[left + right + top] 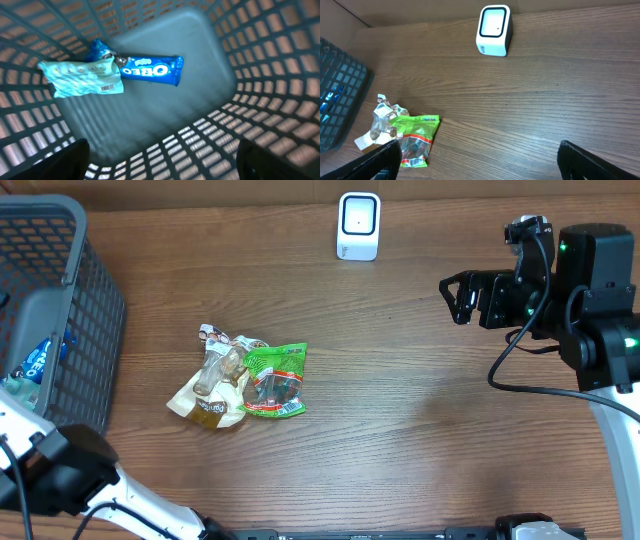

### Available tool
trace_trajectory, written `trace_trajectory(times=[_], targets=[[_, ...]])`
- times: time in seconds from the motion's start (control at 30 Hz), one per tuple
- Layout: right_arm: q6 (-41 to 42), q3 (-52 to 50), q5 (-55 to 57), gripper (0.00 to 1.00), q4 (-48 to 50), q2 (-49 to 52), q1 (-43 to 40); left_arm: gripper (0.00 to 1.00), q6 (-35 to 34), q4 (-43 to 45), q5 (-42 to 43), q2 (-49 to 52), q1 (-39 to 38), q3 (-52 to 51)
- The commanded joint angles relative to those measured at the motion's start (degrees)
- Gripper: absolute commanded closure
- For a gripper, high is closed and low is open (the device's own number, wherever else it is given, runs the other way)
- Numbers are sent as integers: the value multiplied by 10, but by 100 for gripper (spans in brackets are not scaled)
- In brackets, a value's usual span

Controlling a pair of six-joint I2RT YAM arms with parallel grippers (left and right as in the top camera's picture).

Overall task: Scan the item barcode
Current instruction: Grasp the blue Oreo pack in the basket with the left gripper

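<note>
Spread wide and empty, the left gripper [162, 167] hangs inside the basket [260, 60], above an Oreo pack [150, 71] and a mint packet [82, 78] on its floor. Outside the basket, near its wall, a green packet [276, 380] and a tan packet [212, 388] lie touching on the table [420, 430], likely awaiting the scanner [358, 226]. Both look light, soft, crinkly and slippery, so pinch a sealed edge and leave the barcode uncovered. Well apart from the basket, the right gripper [452, 298] gapes empty.
</note>
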Motion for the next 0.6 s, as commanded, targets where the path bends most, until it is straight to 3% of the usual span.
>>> trace_trajectory(times=[0.0, 0.57], targets=[[2, 16, -2, 0, 0, 0, 3, 15, -66, 9, -28, 57, -3, 4], [15, 16, -2, 0, -14, 0, 3, 15, -210, 109, -52, 272, -21, 4]])
